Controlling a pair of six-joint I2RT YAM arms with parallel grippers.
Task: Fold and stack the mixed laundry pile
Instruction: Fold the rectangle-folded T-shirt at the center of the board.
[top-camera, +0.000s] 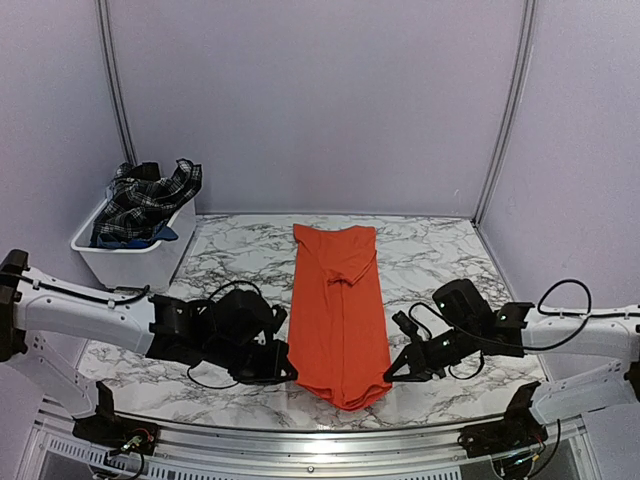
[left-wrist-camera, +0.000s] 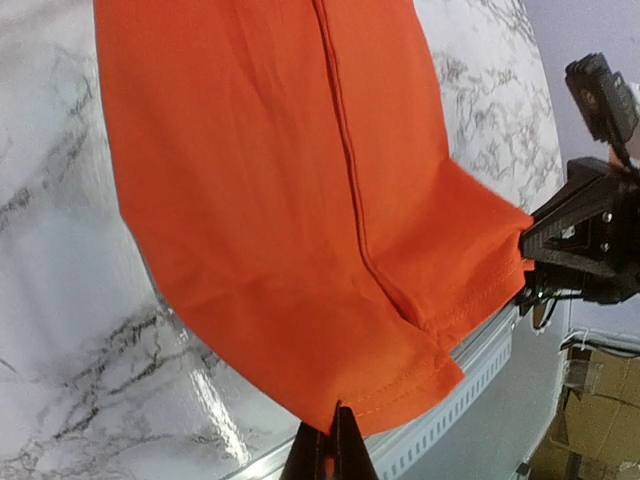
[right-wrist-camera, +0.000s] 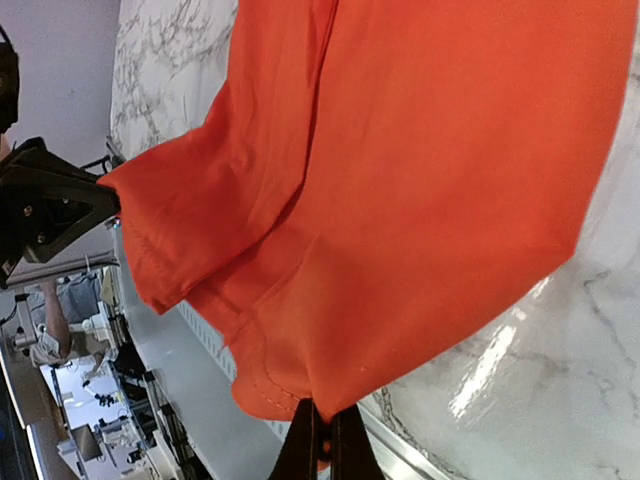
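The left gripper (left-wrist-camera: 335, 445) is pinched tight on the near left corner of the orange T-shirt (top-camera: 338, 310). The right gripper (right-wrist-camera: 322, 435) is clamped the same way on the near right corner (each wrist view shows the stitched hem caught between the fingers). The shirt is plain bright orange, folded into a long narrow strip and lying lengthwise on the marble table (top-camera: 440, 250). At the far left, a plaid piece (top-camera: 150, 195) and a blue piece (top-camera: 163, 236) fill a white bin (top-camera: 125, 265).
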